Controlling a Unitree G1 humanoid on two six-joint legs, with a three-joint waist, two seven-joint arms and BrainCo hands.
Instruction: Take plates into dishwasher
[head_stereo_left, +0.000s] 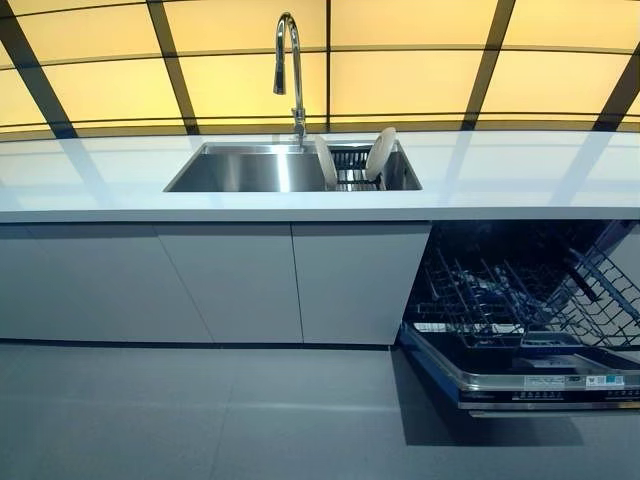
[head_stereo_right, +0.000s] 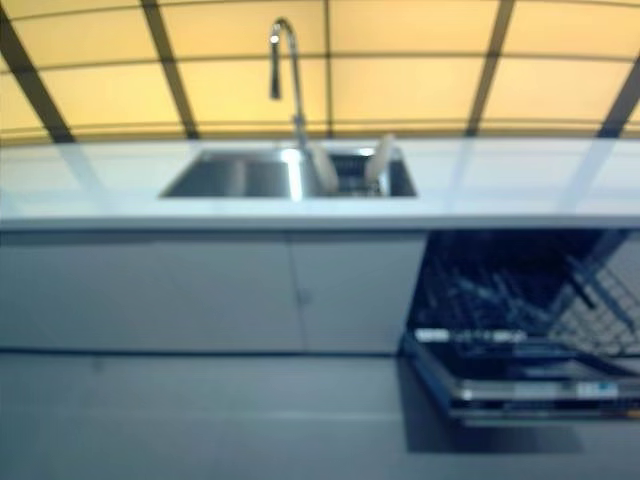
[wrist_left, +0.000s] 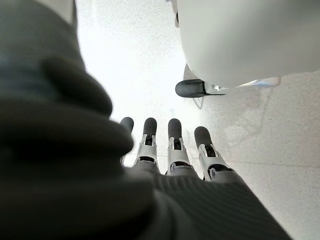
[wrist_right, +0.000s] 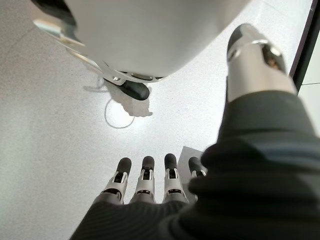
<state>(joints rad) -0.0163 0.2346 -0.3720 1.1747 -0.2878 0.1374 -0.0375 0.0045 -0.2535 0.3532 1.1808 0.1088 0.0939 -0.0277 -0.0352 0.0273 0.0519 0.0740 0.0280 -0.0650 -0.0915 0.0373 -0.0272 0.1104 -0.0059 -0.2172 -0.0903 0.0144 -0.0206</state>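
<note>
Two white plates (head_stereo_left: 380, 153) stand on edge in a dark rack (head_stereo_left: 352, 165) in the right half of a steel sink (head_stereo_left: 250, 168), set into a white surface (head_stereo_left: 520, 170) beneath a curved tap (head_stereo_left: 290, 70). Below and to the right, the dishwasher (head_stereo_left: 520, 330) stands open, its wire basket (head_stereo_left: 520, 285) drawn out over the lowered door. Left hand (wrist_left: 170, 150) and right hand (wrist_right: 145, 182) hang above the floor (head_stereo_left: 200, 420), fingers straight and relaxed, holding nothing.
</note>
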